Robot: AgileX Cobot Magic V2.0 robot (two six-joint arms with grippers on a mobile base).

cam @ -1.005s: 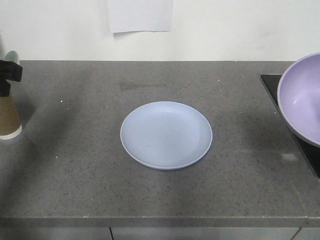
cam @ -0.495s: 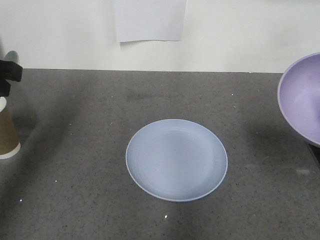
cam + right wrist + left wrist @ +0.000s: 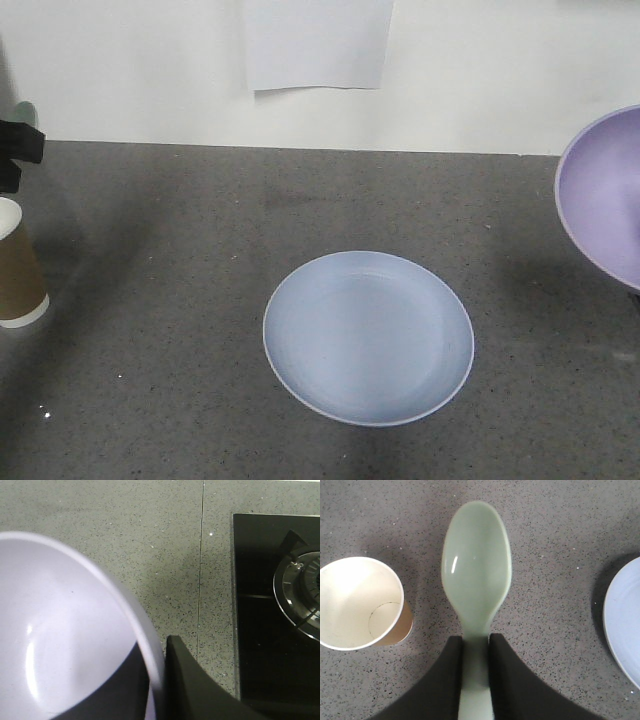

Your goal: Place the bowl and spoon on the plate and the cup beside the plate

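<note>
My left gripper [image 3: 475, 647] pinches the spoon [image 3: 476, 565] by its handle, beside the cup [image 3: 18, 272] at left. My right gripper [image 3: 150, 682] nips the bowl [image 3: 65, 630] by its rim, right of the plate [image 3: 368, 336]. I judge both light, stiff and slippery.

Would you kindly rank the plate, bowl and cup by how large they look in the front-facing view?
1. Plate, fully visible.
2. Bowl, cropped by the frame and held close to the camera, so unsure.
3. Cup, also cropped.
</note>
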